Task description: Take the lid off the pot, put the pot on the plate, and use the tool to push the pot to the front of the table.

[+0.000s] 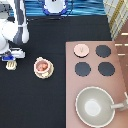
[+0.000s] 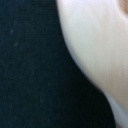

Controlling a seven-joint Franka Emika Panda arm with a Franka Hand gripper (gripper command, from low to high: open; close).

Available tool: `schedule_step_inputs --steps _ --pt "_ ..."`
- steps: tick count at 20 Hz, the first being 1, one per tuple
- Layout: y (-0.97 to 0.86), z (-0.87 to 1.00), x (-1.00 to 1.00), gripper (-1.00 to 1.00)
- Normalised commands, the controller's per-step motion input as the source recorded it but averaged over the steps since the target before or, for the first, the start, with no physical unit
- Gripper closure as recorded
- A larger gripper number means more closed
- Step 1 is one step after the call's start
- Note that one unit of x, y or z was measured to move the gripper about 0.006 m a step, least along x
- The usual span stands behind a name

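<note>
The pale-pink pot (image 1: 42, 66), reddish-brown inside, sits on the tan plate (image 1: 36, 73) on the black table (image 1: 35, 105), left of centre. Over on the stove, the pale-pink lid (image 1: 80, 50) with its small knob lies on the top-left burner spot. Near the exterior view's left edge, the cream-white tool (image 1: 10, 65) lies on the table with its slotted head showing. My gripper (image 1: 11, 57) hangs directly over the tool's handle, very close to it. A cream-white surface (image 2: 95, 45) fills much of the wrist view, over black table (image 2: 30, 75).
The pinkish-brown stove panel (image 1: 118, 70) takes up the exterior view's right side, with three black burners (image 1: 103, 51) uncovered. A large grey-beige sink basin with a tap is at its bottom. The robot's white arm (image 1: 15, 30) reaches down the left.
</note>
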Motion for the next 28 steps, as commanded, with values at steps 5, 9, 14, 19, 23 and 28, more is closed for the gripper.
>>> schedule_step_inputs --steps 5,9,14,19,23,28 --pt "0.02 0.04 -0.57 1.0" --pt "0.32 0.72 -0.63 1.0" --pt "0.55 0.78 -0.74 1.0" --pt "0.62 0.64 -0.67 1.0" --pt "0.65 0.39 -0.54 1.0" --pt "0.7 0.3 -0.46 1.0"
